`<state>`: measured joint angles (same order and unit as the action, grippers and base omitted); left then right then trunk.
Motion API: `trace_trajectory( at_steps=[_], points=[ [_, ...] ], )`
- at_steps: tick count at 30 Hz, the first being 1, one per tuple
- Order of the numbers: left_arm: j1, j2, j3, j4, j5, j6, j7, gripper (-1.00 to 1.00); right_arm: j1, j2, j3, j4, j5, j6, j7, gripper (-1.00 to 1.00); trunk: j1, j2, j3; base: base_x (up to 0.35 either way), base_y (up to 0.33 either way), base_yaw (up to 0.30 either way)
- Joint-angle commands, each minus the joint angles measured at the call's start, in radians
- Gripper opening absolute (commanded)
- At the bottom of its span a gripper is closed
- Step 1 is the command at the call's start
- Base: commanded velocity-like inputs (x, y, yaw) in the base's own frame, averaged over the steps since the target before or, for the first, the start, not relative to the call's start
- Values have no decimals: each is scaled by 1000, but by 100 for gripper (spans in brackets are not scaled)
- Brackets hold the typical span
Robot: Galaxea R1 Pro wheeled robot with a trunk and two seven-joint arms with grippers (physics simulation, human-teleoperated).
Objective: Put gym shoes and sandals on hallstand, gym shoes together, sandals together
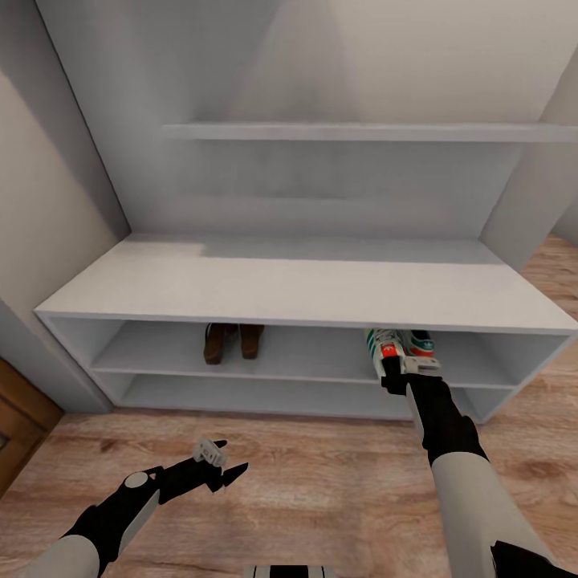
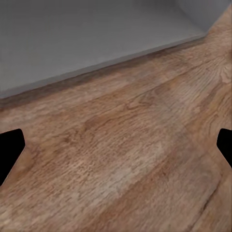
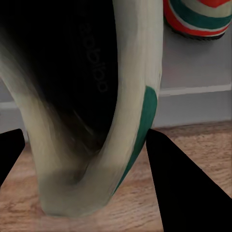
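The white hallstand (image 1: 305, 281) stands against the wall. Both dark brown sandals (image 1: 233, 341) sit side by side on its upper open shelf, left of centre. One gym shoe (image 1: 422, 343) rests on the same shelf at the right and also shows in the right wrist view (image 3: 198, 17). Just left of it, at the shelf's front edge, my right gripper (image 1: 399, 371) is shut on the other gym shoe (image 1: 375, 343). The right wrist view has that shoe (image 3: 130, 96) between the gripper's (image 3: 86, 133) fingers. My left gripper (image 1: 218, 464) hangs open over the floor (image 2: 116, 150), holding nothing.
A plain white wall shelf (image 1: 361, 131) runs above the hallstand. Grey walls close in on both sides. A wooden door (image 1: 20, 417) shows at the lower left. Wood-plank floor (image 1: 321, 474) stretches in front of the hallstand.
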<state>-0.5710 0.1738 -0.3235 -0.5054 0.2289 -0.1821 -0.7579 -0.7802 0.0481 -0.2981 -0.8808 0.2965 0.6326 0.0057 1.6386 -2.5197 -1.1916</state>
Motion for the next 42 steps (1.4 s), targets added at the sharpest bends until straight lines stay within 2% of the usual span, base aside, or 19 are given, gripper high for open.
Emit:
trace_trajectory(
  at_steps=[1, 42],
  points=[
    [-1, 1, -8, 1, 6, -7, 2, 100, -1, 1, -3, -1, 1, 4, -1, -100, 0, 0, -1, 56, 0, 0],
    [-1, 1, -8, 1, 4, -7, 2, 100, -1, 3, -3, -1, 1, 4, -1, -100, 0, 0, -1, 50, -22, 0]
  ],
)
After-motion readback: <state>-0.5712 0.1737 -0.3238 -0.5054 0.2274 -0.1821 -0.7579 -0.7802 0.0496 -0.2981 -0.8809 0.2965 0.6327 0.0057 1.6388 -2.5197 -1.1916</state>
